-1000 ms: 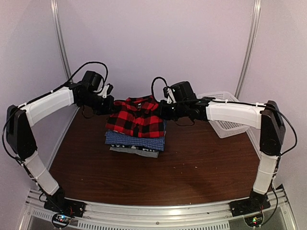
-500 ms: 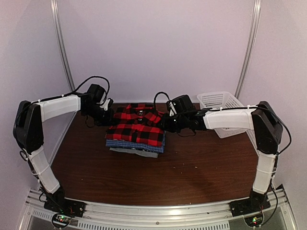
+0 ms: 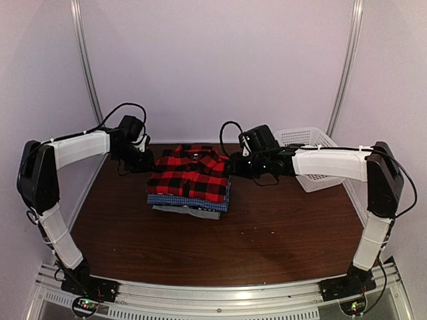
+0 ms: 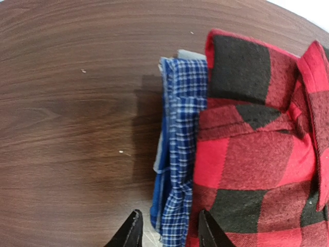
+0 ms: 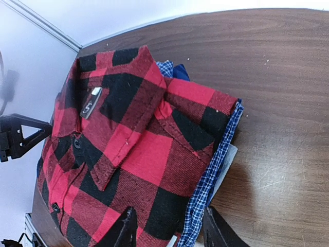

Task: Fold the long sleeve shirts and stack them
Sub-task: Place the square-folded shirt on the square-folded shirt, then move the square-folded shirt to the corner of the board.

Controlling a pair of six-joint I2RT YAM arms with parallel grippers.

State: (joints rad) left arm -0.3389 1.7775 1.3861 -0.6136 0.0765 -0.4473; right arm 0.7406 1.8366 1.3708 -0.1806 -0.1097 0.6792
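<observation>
Left wrist view shows left gripper [image 4: 169,231] jaws apart, empty; right gripper [image 5: 169,229] likewise, both beside plaid shirt [image 4: 257,154]

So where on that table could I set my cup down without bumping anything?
The bare table between the shirt stack and the arm bases is wide and free. It's crowded at the back: the left gripper and right gripper flank the stack, and the white basket fills the far right corner.

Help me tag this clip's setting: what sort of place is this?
Likely a robot lab booth, not a home: white walls with metal corner posts, two arms bolted to an aluminium rail, a brown wooden table.
</observation>
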